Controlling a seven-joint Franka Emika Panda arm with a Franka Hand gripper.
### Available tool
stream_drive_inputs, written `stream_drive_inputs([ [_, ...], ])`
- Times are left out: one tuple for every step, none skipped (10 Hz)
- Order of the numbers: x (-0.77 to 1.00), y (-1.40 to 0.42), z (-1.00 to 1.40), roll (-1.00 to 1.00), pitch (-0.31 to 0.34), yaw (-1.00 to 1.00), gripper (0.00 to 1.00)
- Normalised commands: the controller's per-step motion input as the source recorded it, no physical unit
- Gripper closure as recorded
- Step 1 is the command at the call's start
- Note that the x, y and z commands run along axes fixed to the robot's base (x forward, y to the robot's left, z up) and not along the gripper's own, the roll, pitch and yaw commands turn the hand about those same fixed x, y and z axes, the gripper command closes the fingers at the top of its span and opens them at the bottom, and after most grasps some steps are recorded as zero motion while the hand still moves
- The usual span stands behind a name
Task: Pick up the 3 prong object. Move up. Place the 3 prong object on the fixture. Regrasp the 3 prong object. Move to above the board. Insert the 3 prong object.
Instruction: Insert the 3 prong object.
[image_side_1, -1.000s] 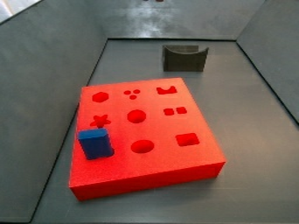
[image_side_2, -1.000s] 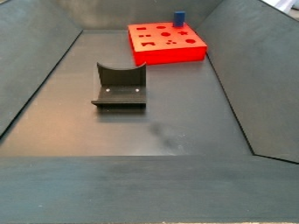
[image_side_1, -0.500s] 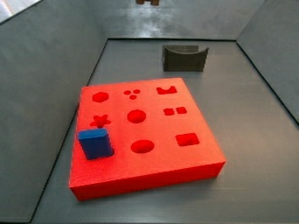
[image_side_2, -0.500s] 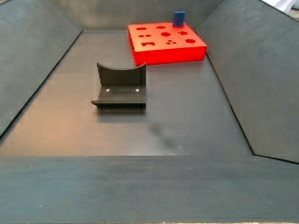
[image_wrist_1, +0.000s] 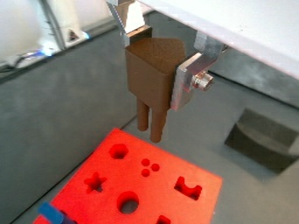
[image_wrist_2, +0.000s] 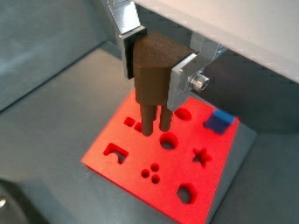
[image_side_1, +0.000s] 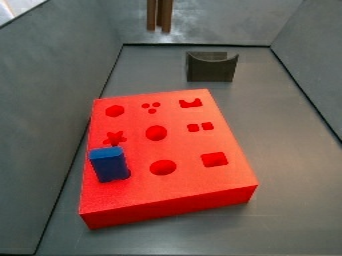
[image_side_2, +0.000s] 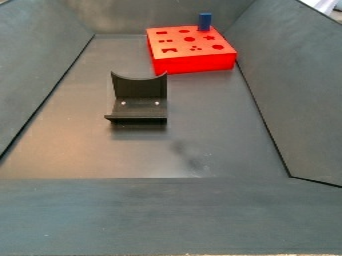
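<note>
Since half second ago, prongs dip into side view top edge. My pincer (image_wrist_1: 162, 63) clamped on 3 prong object (image_wrist_2: 156, 77), high above board (image_side_1: 167, 160). Step: move above board. Next: align prongs over three dots (image_side_1: 152, 105), descend.

Both wrist views look steeply down past the gripper (image_wrist_1: 162, 59) onto the board (image_wrist_2: 163, 162). Both side views look down along the table (image_side_2: 174, 150) from opposite ends, sharing board and fixture (image_side_1: 210, 66).

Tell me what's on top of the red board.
A blue cuboid stands on one corner of the board; the shaped holes look empty. The gripper hangs above the board, holding the 3 prong object, not touching it.
</note>
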Motion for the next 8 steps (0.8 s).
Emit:
stream_drive_inputs([
  [-0.16, 0.00, -0.60, -0.12, -0.041, -0.85, 1.00],
  [-0.01, 0.01, -0.68, -0.06, 0.000, -0.90, 1.00],
  [0.00, 0.00, -0.69, -0.05, 0.000, -0.96, 1.00],
  [0.00, 0.00, -0.70, -0.07, 0.000, -0.97, 1.00],
  [0.00, 0.01, -0.66, -0.06, 0.000, -0.90, 1.00],
  [-0.11, 0.07, -0.45, -0.04, 0.000, -0.82, 1.00],
  [0.00, 0.00, -0.12, 0.02, 0.000, 0.00, 1.00],
  [-0.32, 0.23, -0.34, -0.03, 0.000, -0.09, 1.00],
])
